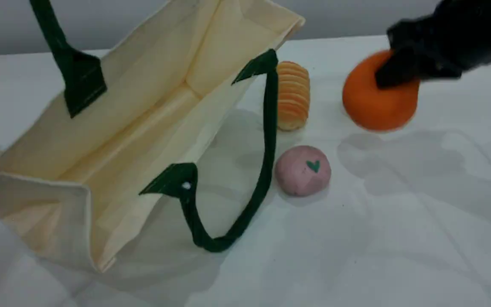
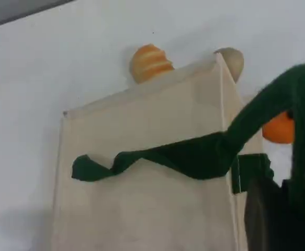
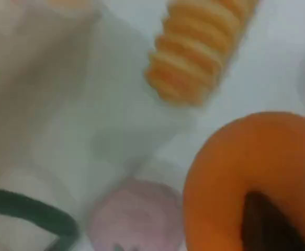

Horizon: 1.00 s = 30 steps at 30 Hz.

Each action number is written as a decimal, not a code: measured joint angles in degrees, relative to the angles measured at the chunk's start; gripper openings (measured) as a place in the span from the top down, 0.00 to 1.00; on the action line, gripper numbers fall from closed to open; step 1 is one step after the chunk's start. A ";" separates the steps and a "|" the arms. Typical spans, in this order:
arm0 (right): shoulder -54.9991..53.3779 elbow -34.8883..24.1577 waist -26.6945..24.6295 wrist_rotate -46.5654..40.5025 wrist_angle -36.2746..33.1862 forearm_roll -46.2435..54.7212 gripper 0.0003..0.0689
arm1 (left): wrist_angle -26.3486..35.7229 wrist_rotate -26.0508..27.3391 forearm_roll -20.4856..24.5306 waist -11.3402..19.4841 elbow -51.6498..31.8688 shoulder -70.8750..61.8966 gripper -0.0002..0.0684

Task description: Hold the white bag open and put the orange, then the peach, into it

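The white bag (image 1: pixel 113 128) stands tilted on the table with its mouth wide toward the camera. Its far green handle (image 1: pixel 64 55) runs taut up out of the scene view. In the left wrist view that handle (image 2: pixel 194 154) leads into my left gripper (image 2: pixel 285 209), which is shut on it. The orange (image 1: pixel 377 100) hangs at the right, above its shadow, with my right gripper (image 1: pixel 392 72) shut on its top. A dark fingertip (image 3: pixel 267 225) presses into the orange (image 3: pixel 236 167). The pink peach (image 1: pixel 303 170) with its green heart lies on the table right of the bag.
A ribbed pale-orange roll (image 1: pixel 292 96) lies between the bag's rim and the orange. The near green handle (image 1: pixel 254 179) loops on the table beside the peach. A beige lump (image 2: pixel 233 60) shows behind the bag in the left wrist view.
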State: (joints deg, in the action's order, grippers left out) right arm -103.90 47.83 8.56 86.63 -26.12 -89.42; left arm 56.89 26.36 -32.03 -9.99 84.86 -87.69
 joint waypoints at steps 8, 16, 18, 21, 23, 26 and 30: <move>6.27 0.05 0.00 -0.11 -4.91 0.00 0.94 | 2.91 1.00 -1.06 0.00 3.58 -2.66 0.92; 9.71 0.05 0.00 -0.11 -4.87 -0.38 0.94 | 2.77 2.13 0.92 -4.65 3.81 -4.08 0.92; 9.71 0.05 0.00 -0.11 -5.23 -0.38 0.94 | 2.70 1.29 2.80 -5.28 3.87 -4.07 0.92; 9.71 0.05 0.00 -0.11 -7.43 -0.38 0.94 | 2.37 0.35 4.28 -5.28 3.87 -4.07 0.92; 9.71 0.05 0.00 -0.11 -9.18 -0.38 0.94 | 2.54 0.35 4.17 -5.28 3.87 -4.09 0.92; 9.71 0.05 0.00 -0.11 -11.06 -0.81 0.94 | 3.61 0.28 4.95 -5.28 5.44 -4.09 0.92; 10.60 0.63 0.00 0.49 -14.72 -1.98 0.94 | 5.90 -0.40 6.01 -5.28 8.60 -4.09 0.92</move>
State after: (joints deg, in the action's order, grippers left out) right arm -93.29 48.47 8.56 87.12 -40.84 -91.39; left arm 62.79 25.96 -26.02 -15.27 93.46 -91.78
